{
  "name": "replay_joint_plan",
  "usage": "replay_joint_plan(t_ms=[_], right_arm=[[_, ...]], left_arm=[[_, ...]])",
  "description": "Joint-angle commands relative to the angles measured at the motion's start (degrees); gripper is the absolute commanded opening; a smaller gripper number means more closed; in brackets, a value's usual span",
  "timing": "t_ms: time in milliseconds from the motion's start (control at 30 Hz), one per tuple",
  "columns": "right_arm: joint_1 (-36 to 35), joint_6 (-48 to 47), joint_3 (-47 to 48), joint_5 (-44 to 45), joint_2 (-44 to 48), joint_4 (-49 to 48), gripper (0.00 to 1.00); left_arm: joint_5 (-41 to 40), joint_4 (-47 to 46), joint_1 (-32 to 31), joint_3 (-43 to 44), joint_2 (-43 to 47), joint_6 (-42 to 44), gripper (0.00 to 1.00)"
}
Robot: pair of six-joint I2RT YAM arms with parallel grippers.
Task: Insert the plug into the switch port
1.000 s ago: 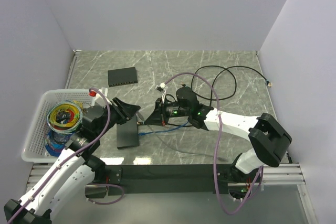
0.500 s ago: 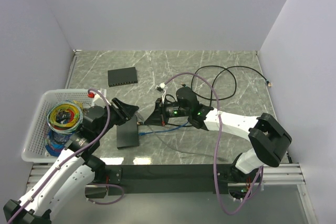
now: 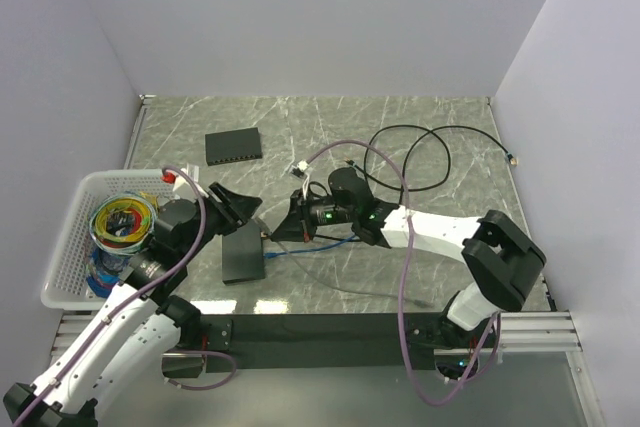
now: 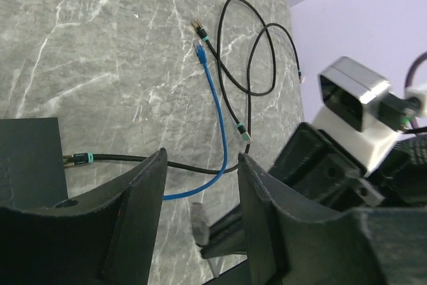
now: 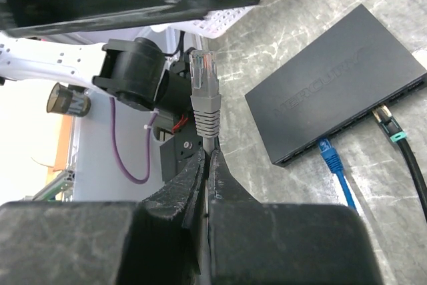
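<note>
- Switch (image 3: pixel 243 252): flat on the worktop (image 3: pixel 400 137), port face turned toward the right pincer; a blue cable (image 5: pixel 331 158) and a black cable (image 5: pixel 390 125) sit in two ports, so the free ports lie alongside them.
- Plug (image 5: pixel 203 88): grey, raised just beside the switch's port face and not yet in a port; its nose does not point at the ports, so it probably needs turning first.
- Right pincer (image 5: pixel 208 155): clenched on the plug's cable just behind the boot; this leaves the contact end free for insertion.
- Left pincer (image 4: pixel 201 165): released, grasping nothing; over the switch's port edge facing the plug, probably to steady the switch or re-grip the plug.
</note>
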State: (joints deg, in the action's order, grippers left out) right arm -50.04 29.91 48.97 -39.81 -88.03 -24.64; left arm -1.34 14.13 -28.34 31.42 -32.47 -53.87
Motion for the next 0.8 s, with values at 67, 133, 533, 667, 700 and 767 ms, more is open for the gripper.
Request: replay_joint_plan(t_ms=[67, 133, 533, 667, 700, 767], right_arm=[[-0.3, 0.1, 5.6, -1.1, -2.4, -2.8, 0.0], [-0.4, 0.9, 6.3, -1.9, -3.1, -3.4, 0.0], [-0.4, 2.2, 9.6, -3.3, -5.6, -4.4, 0.0], [-0.4, 2.2, 9.4, -3.3, -6.0, -4.4, 0.0], [-0.4, 2.2, 9.4, -3.2, -6.0, -4.3, 0.0], [-0.4, 2.0, 9.4, -3.0, -6.0, -4.0, 0.0]], left_arm=[[0.8, -0.2, -0.3, 3.8, -0.3, 1.4, 0.51], [0.6, 1.2, -0.3, 4.2, -0.4, 1.5, 0.49], [0.0, 3.4, -0.3, 3.9, 0.5, 0.8, 0.36], [0.4, 3.0, -0.3, 4.1, 0.3, 0.7, 0.23], [0.5, 2.9, -0.3, 4.2, 0.1, 0.8, 0.18], [0.6, 2.7, -0.3, 4.4, -0.5, 1.0, 0.11]])
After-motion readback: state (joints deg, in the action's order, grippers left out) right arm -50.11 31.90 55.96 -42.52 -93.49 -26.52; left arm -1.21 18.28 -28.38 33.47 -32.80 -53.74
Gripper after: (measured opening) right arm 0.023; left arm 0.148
